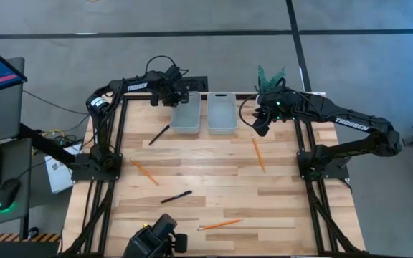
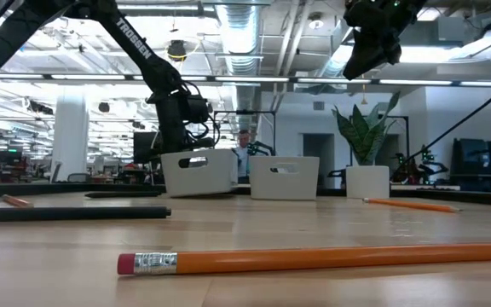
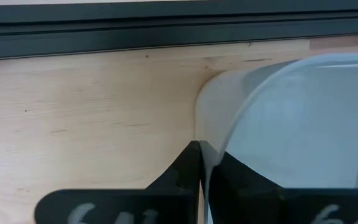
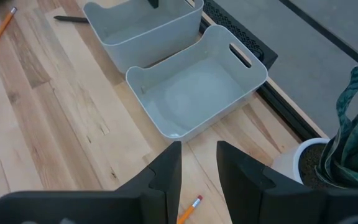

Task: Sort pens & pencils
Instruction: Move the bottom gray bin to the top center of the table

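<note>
Wooden plank table (image 1: 278, 208) on a black frame, grey floor around it; the low view shows an office hall with ceiling ducts and a potted plant (image 2: 365, 145). Landmark: two grey trays (image 1: 203, 112) at the far edge. Left gripper (image 1: 180, 94) sits at the left tray's left rim, fingers pressed together on the wall. Right gripper (image 4: 197, 168) hangs raised just right of the trays, fingers spread, empty. Pens (image 1: 159, 134) and pencils (image 1: 258, 153) lie scattered on the table nearer than the trays.
</note>
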`<act>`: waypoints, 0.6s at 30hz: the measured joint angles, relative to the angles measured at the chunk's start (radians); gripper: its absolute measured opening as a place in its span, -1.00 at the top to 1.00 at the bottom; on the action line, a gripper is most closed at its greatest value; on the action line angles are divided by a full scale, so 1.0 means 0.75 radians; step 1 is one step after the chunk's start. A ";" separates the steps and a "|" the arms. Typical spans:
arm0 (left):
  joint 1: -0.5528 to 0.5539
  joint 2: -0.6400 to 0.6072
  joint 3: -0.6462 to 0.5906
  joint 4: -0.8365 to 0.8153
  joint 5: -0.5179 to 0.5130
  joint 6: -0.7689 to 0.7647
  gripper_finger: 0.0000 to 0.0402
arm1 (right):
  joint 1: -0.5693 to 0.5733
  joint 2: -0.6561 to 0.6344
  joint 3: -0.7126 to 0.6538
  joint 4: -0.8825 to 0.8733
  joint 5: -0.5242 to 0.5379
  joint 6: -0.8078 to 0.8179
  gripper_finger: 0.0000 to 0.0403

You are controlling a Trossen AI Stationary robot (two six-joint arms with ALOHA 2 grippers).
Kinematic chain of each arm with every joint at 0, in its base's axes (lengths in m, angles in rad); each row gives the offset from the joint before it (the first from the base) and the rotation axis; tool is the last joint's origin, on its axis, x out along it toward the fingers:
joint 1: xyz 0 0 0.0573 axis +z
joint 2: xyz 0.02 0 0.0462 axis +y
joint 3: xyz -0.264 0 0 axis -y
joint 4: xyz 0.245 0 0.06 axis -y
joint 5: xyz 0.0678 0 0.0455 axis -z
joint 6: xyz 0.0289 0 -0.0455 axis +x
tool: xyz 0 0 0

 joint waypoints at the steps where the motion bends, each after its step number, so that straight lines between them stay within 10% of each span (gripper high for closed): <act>1: 0.000 0.000 0.000 0.001 0.000 0.006 0.98 | 0.000 0.000 0.000 0.000 0.000 0.000 0.39; 18: -0.009 0.000 0.002 0.013 -0.031 0.024 0.76 | 0.000 0.000 0.000 0.000 0.000 0.001 0.39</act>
